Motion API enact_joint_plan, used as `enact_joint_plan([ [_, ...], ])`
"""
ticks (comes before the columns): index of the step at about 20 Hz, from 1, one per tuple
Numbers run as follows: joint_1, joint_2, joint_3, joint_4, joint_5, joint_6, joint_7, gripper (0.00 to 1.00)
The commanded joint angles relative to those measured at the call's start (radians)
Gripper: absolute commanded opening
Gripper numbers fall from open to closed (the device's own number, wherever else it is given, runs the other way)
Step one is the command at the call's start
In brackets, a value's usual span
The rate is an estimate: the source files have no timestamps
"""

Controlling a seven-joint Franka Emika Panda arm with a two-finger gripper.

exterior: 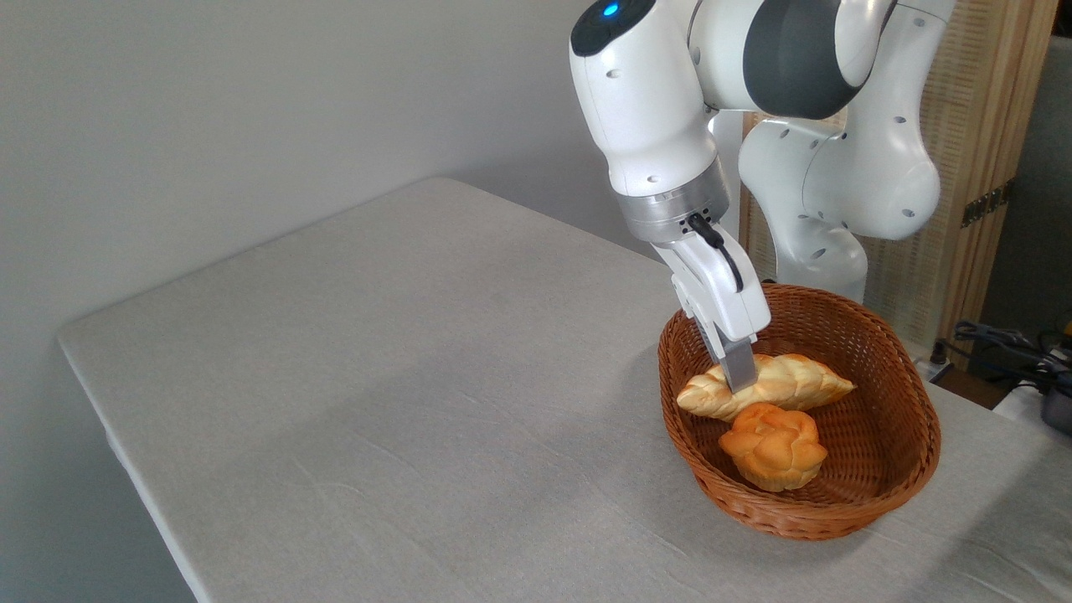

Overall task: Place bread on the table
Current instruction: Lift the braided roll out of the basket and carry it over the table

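Two breads in basket point(904, 469): braided loaf point(796, 381), orange bun point(775, 445).

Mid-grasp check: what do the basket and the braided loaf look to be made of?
Basket: woven wicker or rattan, brown with a slight sheen; the weave ribs show. Braided loaf: pale golden, ridged and unevenly coloured, possibly real bread or a foam replica; the look cannot settle it. The tool is at the loaf.

You see a bright, soft light all over, and nothing glares. The arm point(670, 109) drops a faint grey shadow on the table point(377, 377), left of the basket point(904, 419). The view is sharp, only a little grainy.
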Motion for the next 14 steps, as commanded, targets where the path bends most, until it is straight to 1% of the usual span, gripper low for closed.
enact_joint_plan([
  [1,-0.007,-0.005,0.009,0.042,0.017,-0.043,0.053,0.0],
  [4,-0.005,-0.004,0.009,0.106,0.017,-0.077,0.143,0.0],
  [6,-0.005,0.007,0.009,0.159,0.014,-0.105,0.171,0.0],
  [8,-0.01,0.059,0.006,0.256,-0.015,-0.129,0.169,0.0],
  [11,-0.024,0.155,0.002,0.428,-0.158,-0.154,0.154,0.0],
  [13,-0.024,0.206,0.002,0.496,-0.294,-0.154,0.13,0.0],
  [14,-0.024,0.226,0.002,0.504,-0.377,-0.152,0.131,0.0],
])
